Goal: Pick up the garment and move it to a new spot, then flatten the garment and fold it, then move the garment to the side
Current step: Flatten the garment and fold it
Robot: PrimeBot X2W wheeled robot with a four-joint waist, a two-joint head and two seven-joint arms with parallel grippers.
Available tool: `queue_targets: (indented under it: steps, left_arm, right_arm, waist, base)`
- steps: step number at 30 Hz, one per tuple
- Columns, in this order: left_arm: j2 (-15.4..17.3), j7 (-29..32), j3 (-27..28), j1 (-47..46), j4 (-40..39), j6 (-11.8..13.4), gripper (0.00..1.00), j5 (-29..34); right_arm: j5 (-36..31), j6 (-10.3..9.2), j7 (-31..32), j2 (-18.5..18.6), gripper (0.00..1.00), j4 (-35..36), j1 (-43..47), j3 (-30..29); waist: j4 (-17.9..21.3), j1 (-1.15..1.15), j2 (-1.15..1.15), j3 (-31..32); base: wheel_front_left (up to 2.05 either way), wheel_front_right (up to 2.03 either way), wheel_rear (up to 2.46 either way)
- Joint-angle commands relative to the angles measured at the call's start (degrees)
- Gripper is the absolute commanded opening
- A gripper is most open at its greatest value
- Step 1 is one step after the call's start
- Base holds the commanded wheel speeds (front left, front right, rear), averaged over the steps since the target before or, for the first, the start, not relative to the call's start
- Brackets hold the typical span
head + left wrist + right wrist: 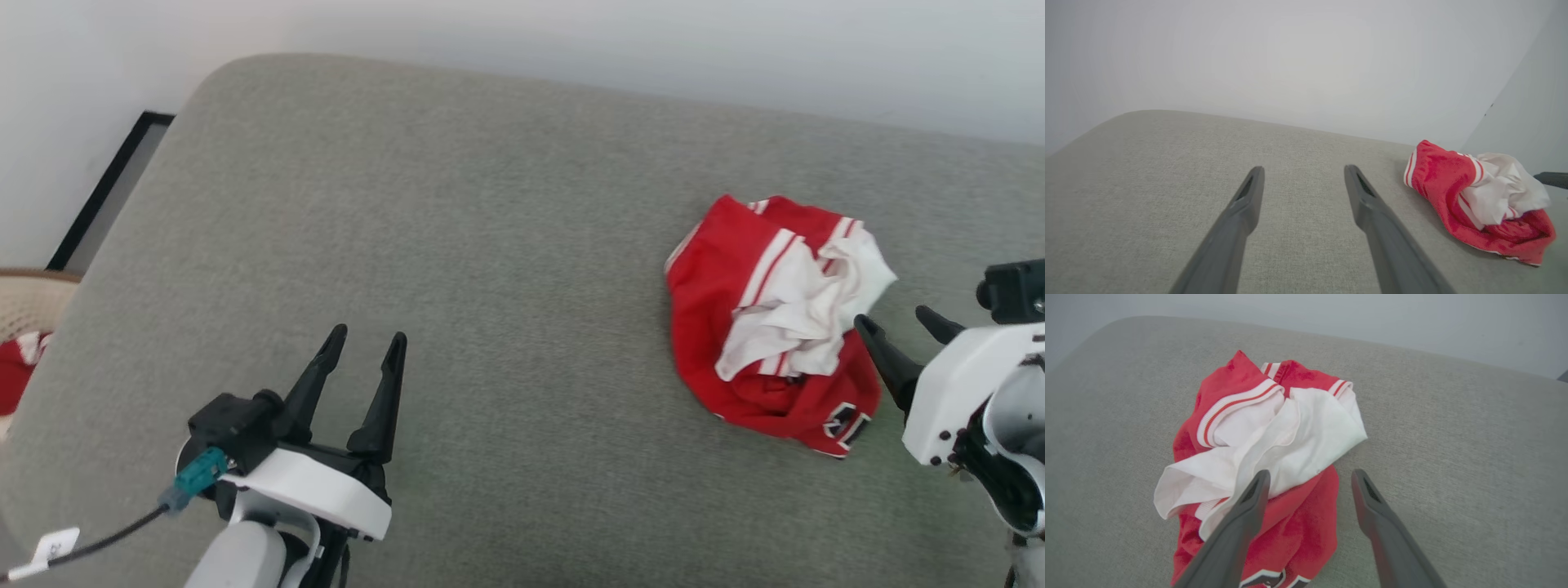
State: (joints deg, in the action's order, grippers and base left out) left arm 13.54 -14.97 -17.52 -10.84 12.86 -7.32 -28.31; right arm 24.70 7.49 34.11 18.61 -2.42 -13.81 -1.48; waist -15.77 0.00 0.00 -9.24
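Observation:
The garment is a red T-shirt with white sleeves and striped trim, lying crumpled in a heap on the right part of the grey cushion. A bit of black-and-white print shows at its near edge. My right gripper is open just right of the heap, one finger over its edge, nothing between the fingers. In the right wrist view the garment lies ahead and left of the open right gripper. My left gripper stands open at the lower left, far from the garment, above bare cushion.
The cushion's rounded far edge meets a pale wall. At the far left edge sits a woven basket with something red in it, beside a black-framed panel. A tagged cable hangs from my left wrist.

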Motion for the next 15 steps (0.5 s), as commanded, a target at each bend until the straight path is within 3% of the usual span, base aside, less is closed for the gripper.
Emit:
queue_targets:
  steps: [1,11,15]
  left_arm:
    - [1.3,-0.3,-1.0,-1.6,0.3,-0.2,1.0,-0.9]
    - [10.7,9.6,-10.5,-9.4,-3.3,-0.2,1.0,-10.3]
    - [12.8,13.3,-13.2,-12.5,-4.4,-0.2,1.0,-13.2]
  right_arm:
    - [-0.1,0.01,-1.0,-0.6,1.0,1.1,1.2,-0.5]
    - [-4.4,0.01,-12.1,-5.2,1.0,8.9,6.0,-2.4]
    - [-5.1,0.01,-16.0,-6.8,1.0,9.1,6.9,-2.0]
  waist:
    - [1.5,0.0,0.0,1.1]
    - [9.1,0.0,0.0,3.8]
    - [11.4,0.0,0.0,4.0]
  base:
    - [0.0,0.0,0.0]
    - [0.0,0.0,0.0]
    - [0.0,0.0,0.0]
